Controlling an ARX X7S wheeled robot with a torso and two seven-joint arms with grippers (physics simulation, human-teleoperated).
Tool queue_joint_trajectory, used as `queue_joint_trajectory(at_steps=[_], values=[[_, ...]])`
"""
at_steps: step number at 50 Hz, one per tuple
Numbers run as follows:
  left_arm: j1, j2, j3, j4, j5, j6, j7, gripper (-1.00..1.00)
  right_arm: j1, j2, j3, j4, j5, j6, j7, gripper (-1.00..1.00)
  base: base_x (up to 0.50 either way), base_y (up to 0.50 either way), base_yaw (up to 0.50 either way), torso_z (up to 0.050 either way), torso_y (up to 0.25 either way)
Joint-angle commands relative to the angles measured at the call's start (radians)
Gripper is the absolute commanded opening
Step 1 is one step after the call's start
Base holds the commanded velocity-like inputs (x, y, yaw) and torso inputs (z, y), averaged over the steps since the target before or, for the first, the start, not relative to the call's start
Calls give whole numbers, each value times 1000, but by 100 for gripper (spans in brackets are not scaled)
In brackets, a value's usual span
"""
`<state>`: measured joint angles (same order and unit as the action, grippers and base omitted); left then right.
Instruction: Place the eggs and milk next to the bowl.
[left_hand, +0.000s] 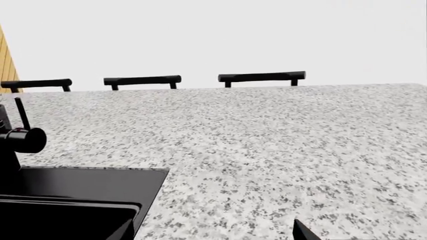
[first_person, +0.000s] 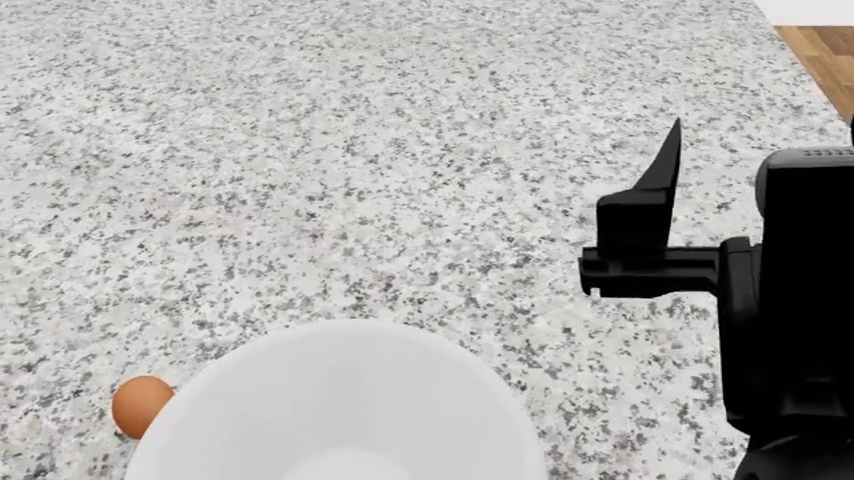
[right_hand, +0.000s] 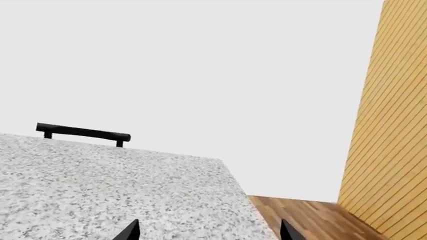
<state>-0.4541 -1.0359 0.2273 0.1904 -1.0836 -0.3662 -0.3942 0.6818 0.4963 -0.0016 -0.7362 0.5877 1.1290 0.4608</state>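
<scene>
The white bowl (first_person: 334, 410) fills the near middle of the head view on the speckled granite counter (first_person: 334, 150). One orange-brown egg (first_person: 138, 405) lies on the counter against the bowl's left side. The milk is out of view. In the head view my right arm stands to the right of the bowl, with one black finger (first_person: 661, 180) pointing away over bare counter. My right gripper (right_hand: 208, 232) is open above the counter's right end, nothing between its tips. My left gripper (left_hand: 213, 231) is open too, over bare granite beside the sink, and does not show in the head view.
A black sink (left_hand: 73, 197) with a black faucet (left_hand: 20, 137) is set in the counter by my left gripper. Three black chair backs (left_hand: 261, 76) line the counter's far edge. Wooden floor (first_person: 821, 50) lies beyond the right edge, and a wood-panelled wall (right_hand: 393, 125) rises there.
</scene>
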Motion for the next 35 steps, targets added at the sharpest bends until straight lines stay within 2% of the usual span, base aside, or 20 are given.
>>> queue_joint_trajectory(at_steps=[1, 17, 29, 35], values=[[-3, 24, -12, -14, 29, 3, 29, 100, 23, -63, 72, -20, -11, 117, 82, 100, 0, 0, 0, 0, 0], [6, 28, -9, -32, 46, 14, 41, 100, 12, -141, 166, -55, -31, 194, 218, 100, 0, 0, 0, 0, 0], [2, 24, -9, -28, 47, 7, 39, 100, 27, -173, 158, -60, -57, 279, 312, 100, 0, 0, 0, 0, 0], [3, 25, -11, -29, 44, 6, 39, 100, 47, -178, 145, -52, -88, 373, 392, 100, 0, 0, 0, 0, 0]])
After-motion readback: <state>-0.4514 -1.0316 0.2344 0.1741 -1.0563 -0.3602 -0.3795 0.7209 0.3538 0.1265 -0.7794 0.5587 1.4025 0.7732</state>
